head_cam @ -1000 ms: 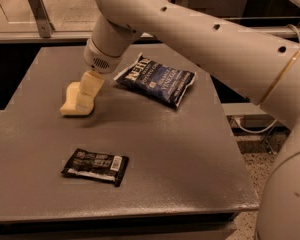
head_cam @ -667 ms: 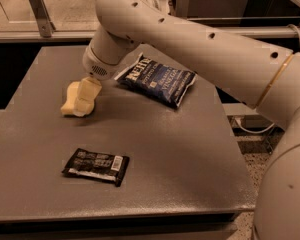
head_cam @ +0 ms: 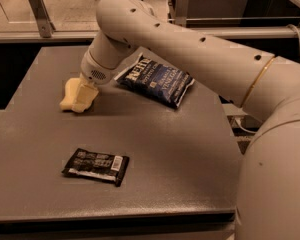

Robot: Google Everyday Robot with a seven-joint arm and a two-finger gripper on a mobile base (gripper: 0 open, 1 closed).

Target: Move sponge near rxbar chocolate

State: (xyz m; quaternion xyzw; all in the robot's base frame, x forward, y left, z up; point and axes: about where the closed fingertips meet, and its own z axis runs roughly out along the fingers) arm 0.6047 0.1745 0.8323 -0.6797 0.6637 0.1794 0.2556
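The pale yellow sponge (head_cam: pixel 70 98) lies on the grey table (head_cam: pixel 180 149) at the left, towards the back. My gripper (head_cam: pixel 86 91) hangs from the white arm and is down at the sponge's right end, overlapping it. The rxbar chocolate (head_cam: pixel 96 166), a flat black wrapper with white text and a barcode patch, lies near the table's front left. It is well in front of the sponge and apart from it.
A dark blue chip bag (head_cam: pixel 155 80) lies at the back centre, just right of the gripper. My large white arm (head_cam: pixel 200 49) spans the right side of the view. A metal rail (head_cam: pixel 40 34) runs behind the table.
The arm has swung a little left and lower, bringing the gripper closer onto the sponge. The sponge has shifted slightly towards the back; the bar and chip bag have not moved.
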